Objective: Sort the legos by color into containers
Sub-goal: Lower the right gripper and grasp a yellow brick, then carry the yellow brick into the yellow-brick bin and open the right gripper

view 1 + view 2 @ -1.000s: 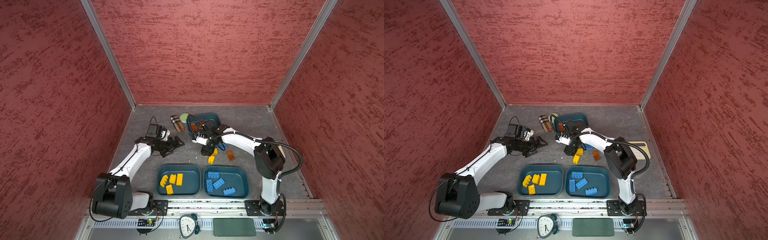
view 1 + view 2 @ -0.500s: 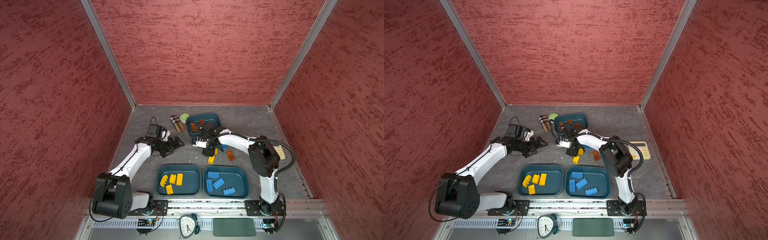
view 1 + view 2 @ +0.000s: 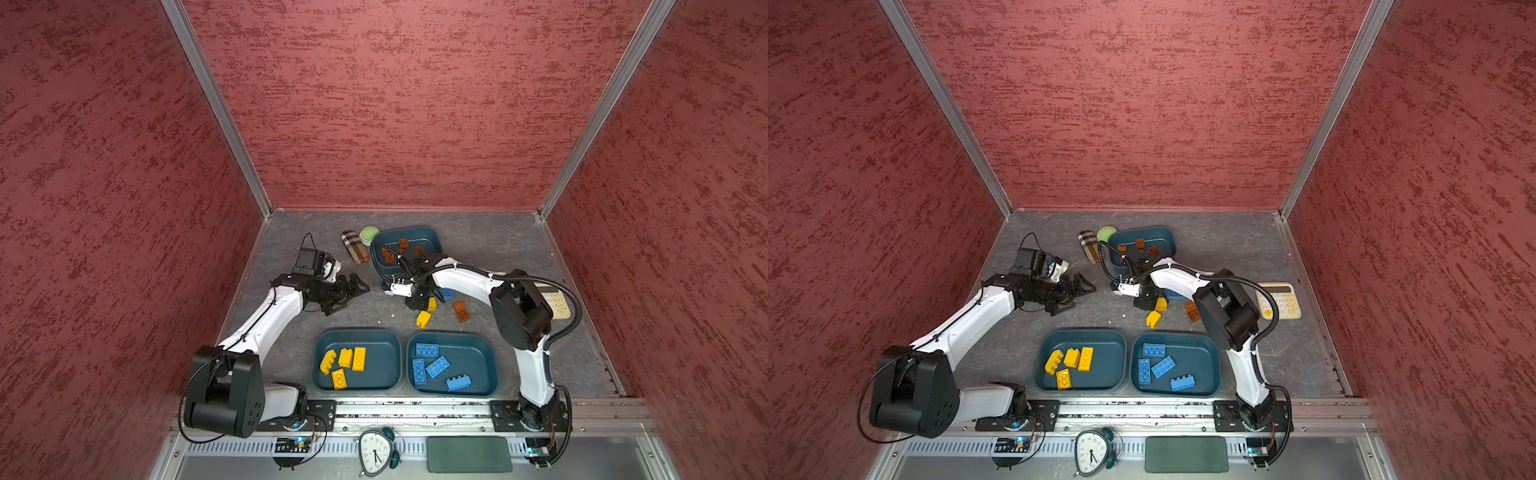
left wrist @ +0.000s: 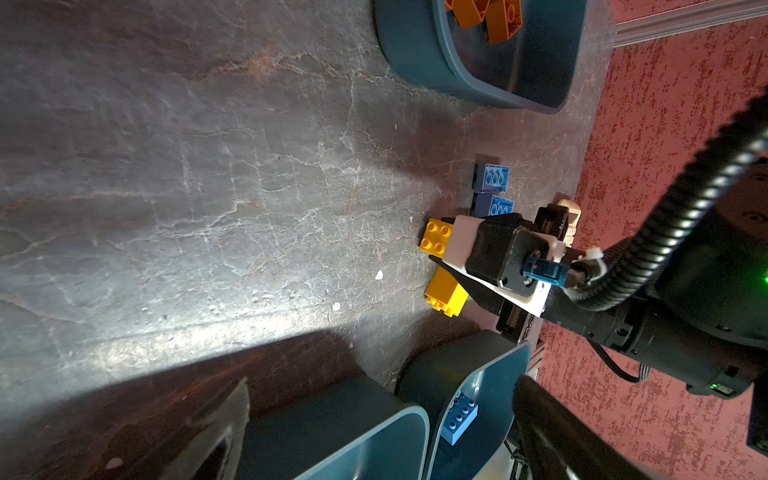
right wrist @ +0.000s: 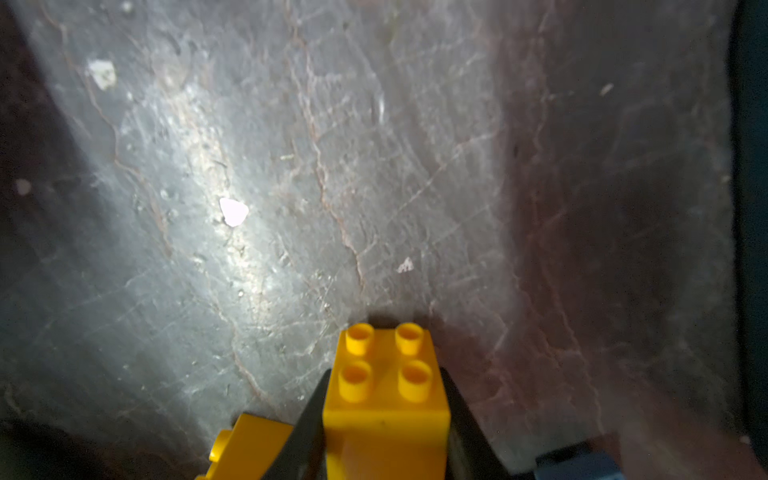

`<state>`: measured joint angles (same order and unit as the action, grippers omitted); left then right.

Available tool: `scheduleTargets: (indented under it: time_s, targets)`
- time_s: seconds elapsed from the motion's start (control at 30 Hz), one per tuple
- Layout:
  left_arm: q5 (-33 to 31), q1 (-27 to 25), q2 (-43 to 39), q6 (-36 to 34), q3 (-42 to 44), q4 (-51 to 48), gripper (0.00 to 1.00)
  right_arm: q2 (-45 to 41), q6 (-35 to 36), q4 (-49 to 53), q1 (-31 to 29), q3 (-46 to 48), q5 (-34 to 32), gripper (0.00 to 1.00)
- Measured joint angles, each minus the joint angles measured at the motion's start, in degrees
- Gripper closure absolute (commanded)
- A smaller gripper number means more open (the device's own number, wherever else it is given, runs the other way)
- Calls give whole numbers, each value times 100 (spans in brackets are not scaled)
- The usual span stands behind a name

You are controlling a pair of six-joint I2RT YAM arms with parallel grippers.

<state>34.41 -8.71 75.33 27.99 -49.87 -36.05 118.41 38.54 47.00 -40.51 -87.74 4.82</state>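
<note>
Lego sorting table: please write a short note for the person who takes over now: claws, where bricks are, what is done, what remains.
Right claw: shut on a small yellow studded plastic brick, not yet carried off.
Left claw: open, empty, over the grey table.
Done: four yellow bricks in the near-left dark teal plastic tub, four blue bricks in the near-right tub, some brown bricks in the far tub.
Left: the held brick, one loose yellow brick, loose blue bricks and a loose brown brick on the table.
</note>
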Motion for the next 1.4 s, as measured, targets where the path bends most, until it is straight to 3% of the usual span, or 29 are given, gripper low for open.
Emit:
scheduleTargets:
  time_s: [0.43, 0.73, 1.0, 1.07, 1.23, 1.4]
  targets:
    - [-175, 299, -2, -284, -221, -356, 1, -498, -240, -162, 2, -304, 946, 68]
    - [-262, 785, -111, -444, -243, -654, 1, -1368, -616, -654, -1029, 282, 1665, 68]
    - [-282, 935, -153, -455, -240, -704, 1, -1303, -909, -887, -1976, 671, 1871, 66]
    - [-280, 942, -166, -455, -216, -697, 1, -1204, -916, -903, -2057, 671, 1834, 63]
    - [-278, 946, -201, -452, -76, -693, 1, -940, -883, -901, -2122, 669, 1624, 42]
    - [-275, 946, -219, -452, -28, -695, 1, -863, -874, -861, -2111, 656, 1491, 36]
